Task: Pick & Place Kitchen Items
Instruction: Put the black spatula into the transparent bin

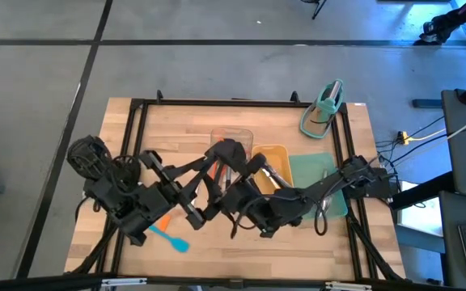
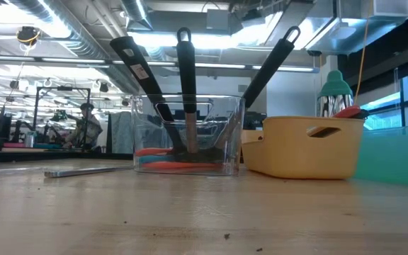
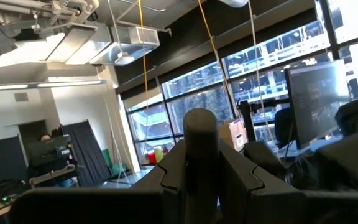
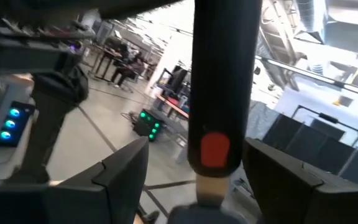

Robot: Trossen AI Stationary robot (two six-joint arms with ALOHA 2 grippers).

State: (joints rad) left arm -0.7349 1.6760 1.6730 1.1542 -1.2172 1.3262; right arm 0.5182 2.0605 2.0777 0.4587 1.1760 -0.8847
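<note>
In the high view both arms meet above the middle of the table. My left gripper (image 3: pixel 201 165) is shut on a dark round utensil handle (image 3: pixel 201 134). My right gripper (image 4: pixel 194 171) is open, its fingers standing on either side of a dark handle with a red spot near its end (image 4: pixel 216 149); I cannot tell whether this is the same utensil. A black utensil head (image 1: pixel 226 151) shows between the arms. Three black handles (image 2: pixel 184 78) lean up out of the clear tray (image 2: pixel 144 134), with orange and blue spatulas on its floor. A blue and orange spatula (image 1: pixel 171 237) lies flat on the table near its front edge. My left gripper pinches the dark handle between its two fingers (image 3: pixel 169 177), close to the handle's rounded free end (image 3: pixel 201 121), which sticks out past the fingertips. The fingers lie across the handle. The utensil is lifted clear of the table; its other end is out of the wrist view.
A yellow tray (image 1: pixel 275 153) stands right of the clear tray, with a teal mat (image 1: pixel 310 166) beside it. A teal stand (image 1: pixel 324 109) sits at the far right corner. A flat steel piece (image 2: pixel 83 171) lies on the table. A black frame (image 1: pixel 136 121) edges the table.
</note>
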